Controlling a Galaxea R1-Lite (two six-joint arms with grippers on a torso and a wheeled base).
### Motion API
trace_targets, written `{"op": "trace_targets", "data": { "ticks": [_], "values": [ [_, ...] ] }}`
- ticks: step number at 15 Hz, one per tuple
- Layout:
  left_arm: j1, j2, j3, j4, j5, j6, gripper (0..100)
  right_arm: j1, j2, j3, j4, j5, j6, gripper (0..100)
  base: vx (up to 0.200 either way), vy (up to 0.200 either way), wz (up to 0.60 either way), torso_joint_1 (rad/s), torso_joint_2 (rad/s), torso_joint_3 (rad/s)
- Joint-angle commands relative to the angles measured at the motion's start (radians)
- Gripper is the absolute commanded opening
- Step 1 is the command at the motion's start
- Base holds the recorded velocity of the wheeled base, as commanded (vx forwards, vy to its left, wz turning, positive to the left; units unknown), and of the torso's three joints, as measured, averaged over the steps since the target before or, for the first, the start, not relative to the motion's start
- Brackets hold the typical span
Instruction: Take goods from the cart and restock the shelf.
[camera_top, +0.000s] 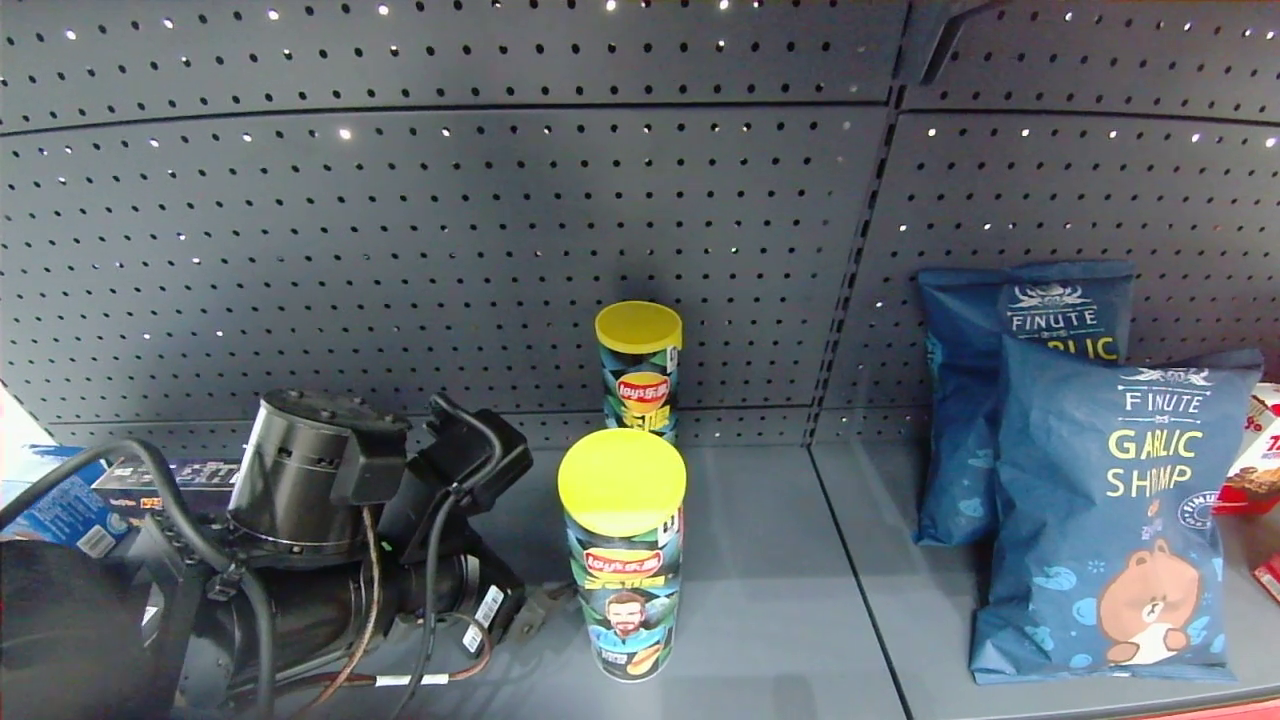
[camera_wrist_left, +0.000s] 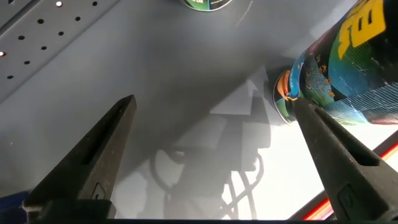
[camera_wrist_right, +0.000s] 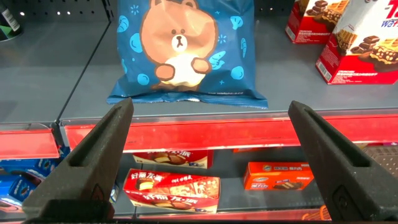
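Note:
Two chip cans with yellow lids stand on the grey shelf (camera_top: 760, 600), the front can (camera_top: 622, 555) ahead of the back can (camera_top: 638, 370). My left arm (camera_top: 330, 520) lies low on the shelf just left of the front can. In the left wrist view my left gripper (camera_wrist_left: 212, 104) is open, with bare shelf between its fingers. The front can (camera_wrist_left: 339, 74) stands right at one fingertip, outside the gap, and the back can's base (camera_wrist_left: 202, 3) shows farther off. My right gripper (camera_wrist_right: 209, 107) is open and holds nothing, out in front of the shelf's red edge strip (camera_wrist_right: 186, 134).
Two blue garlic shrimp bags (camera_top: 1110, 520) stand on the right bay, the front one (camera_wrist_right: 183, 50) facing my right gripper. Red snack boxes (camera_top: 1255, 470) sit at the far right, blue boxes (camera_top: 60, 500) at the far left. More boxes (camera_wrist_right: 171, 190) fill the lower shelf. A perforated back panel (camera_top: 450, 220) closes the rear.

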Motion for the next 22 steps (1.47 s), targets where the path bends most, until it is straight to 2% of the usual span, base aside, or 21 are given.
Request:
{"op": "trace_targets", "data": {
  "ticks": [1,11,13,15,19,21,22],
  "values": [
    [-0.004,0.007,-0.004,-0.001,0.001,0.0,100,0.0,0.001,0.0,0.0,-0.001,0.0,100,0.0,0.0,0.0,0.0,0.0,0.0],
    [-0.011,0.022,-0.012,-0.001,0.001,-0.004,100,0.0,0.001,0.0,0.0,-0.001,0.0,100,0.0,0.0,0.0,0.0,0.0,0.0],
    [0.001,0.019,-0.008,-0.001,0.002,-0.004,100,0.0,0.001,0.0,0.0,-0.001,0.0,100,0.0,0.0,0.0,0.0,0.0,0.0],
    [0.052,-0.009,0.011,0.007,0.007,-0.001,100,0.0,0.001,0.0,0.0,-0.001,0.0,100,0.0,0.0,0.0,0.0,0.0,0.0],
    [0.191,-0.15,0.03,0.01,0.007,0.002,100,0.0,0.001,0.0,0.0,0.001,0.0,100,0.0,0.0,0.0,0.0,0.0,0.0],
    [0.206,-0.227,0.036,0.009,0.018,0.003,100,0.0,0.001,0.0,0.0,0.001,0.0,100,0.0,0.0,0.0,0.0,0.0,0.0],
    [0.206,-0.286,0.047,0.013,0.045,0.003,100,0.0,0.001,0.0,0.0,-0.001,0.0,100,0.0,0.0,0.0,0.0,0.0,0.0]
  ]
}}
